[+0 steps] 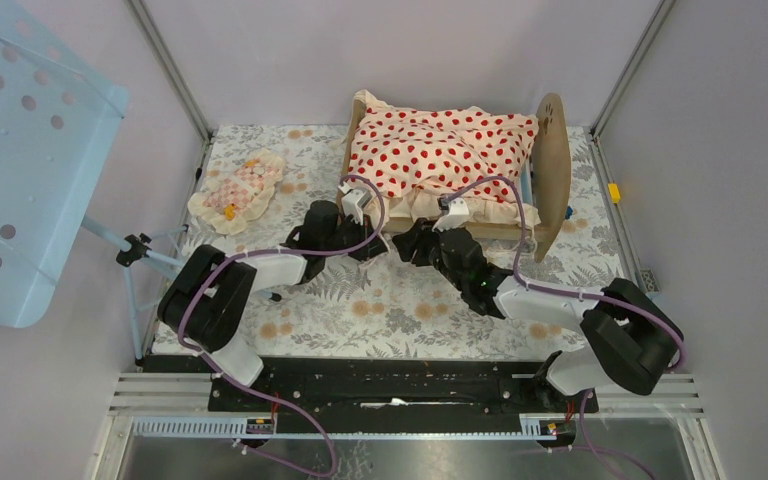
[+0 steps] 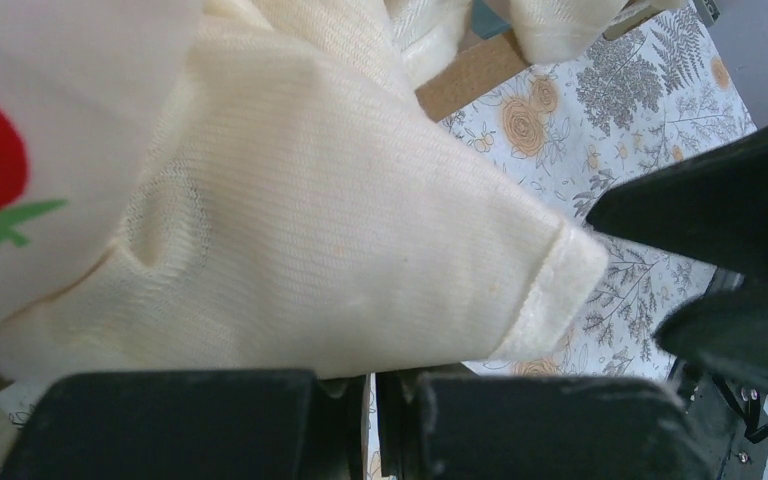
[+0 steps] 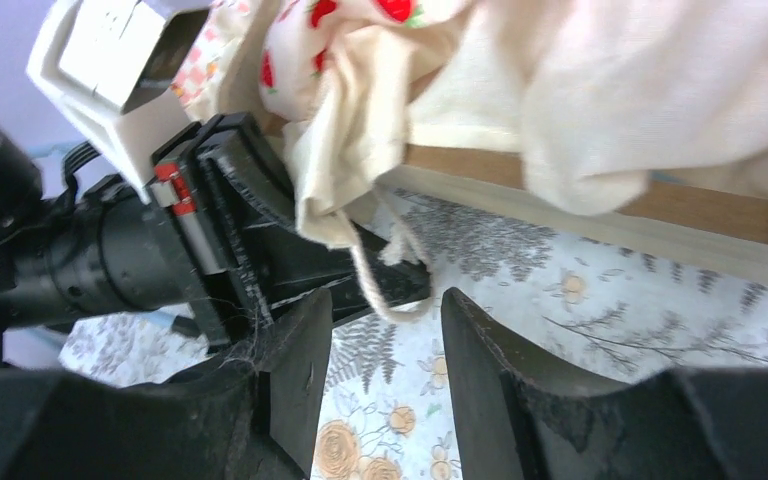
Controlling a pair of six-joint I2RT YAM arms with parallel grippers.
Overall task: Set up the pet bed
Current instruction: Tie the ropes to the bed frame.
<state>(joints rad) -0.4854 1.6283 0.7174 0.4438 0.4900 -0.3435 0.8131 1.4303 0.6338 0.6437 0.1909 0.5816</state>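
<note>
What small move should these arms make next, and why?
Probably the right gripper should ease forward and pinch the hanging tie of the red-dotted blanket: its jaws stand open and empty, while the left gripper grips it, bunched on the pet bed.

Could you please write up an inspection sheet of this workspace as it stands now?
Surface: floral tablecloth, lying flat.
Job's things: pet bed at the back, covered by a bunched red-dotted blanket.
Clutter: small pink pillow on the cloth, left of the bed.
Claws: left claw shut on the blanket's cream tie; right claw open, empty, beside it.
Cables: purple cables run along both arms.
Surroundings: blue perforated panel on a stand at left; pale walls.
</note>
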